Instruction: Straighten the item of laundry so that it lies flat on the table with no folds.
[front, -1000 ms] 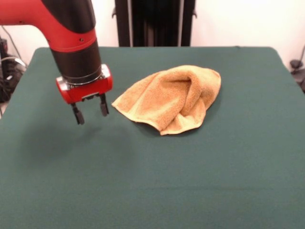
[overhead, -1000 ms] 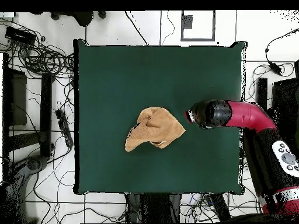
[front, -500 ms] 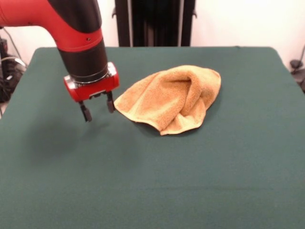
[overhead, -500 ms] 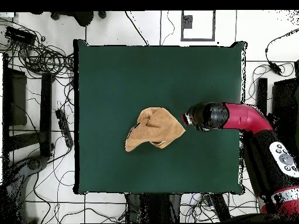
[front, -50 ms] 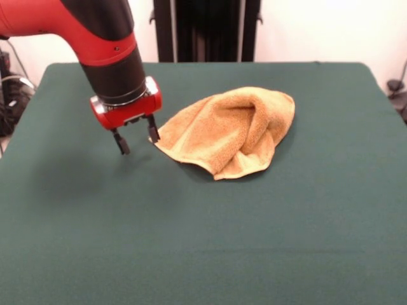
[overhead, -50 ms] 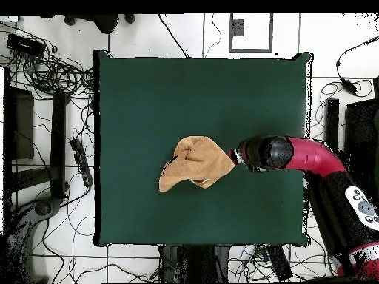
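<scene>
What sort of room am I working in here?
Most likely a robotics lab: a table draped in green cloth, cables tangled on the tiled floor around it, and dark equipment stands behind. The open gripper sits beside the crumpled towel.

Red and black arm (front, -50 ms: 105, 47) reaching down from the upper left in the front view, wrist near vertical and leaning slightly. Gripper (front, -50 ms: 136, 136) pointing downward, jaws spread apart, two dark fingers (front, -50 ms: 121, 143) visible with a clear gap between them. In the overhead view, arm (overhead, -50 ms: 311, 157) stretched across from the right, gripper end hidden beneath the wrist.
</scene>
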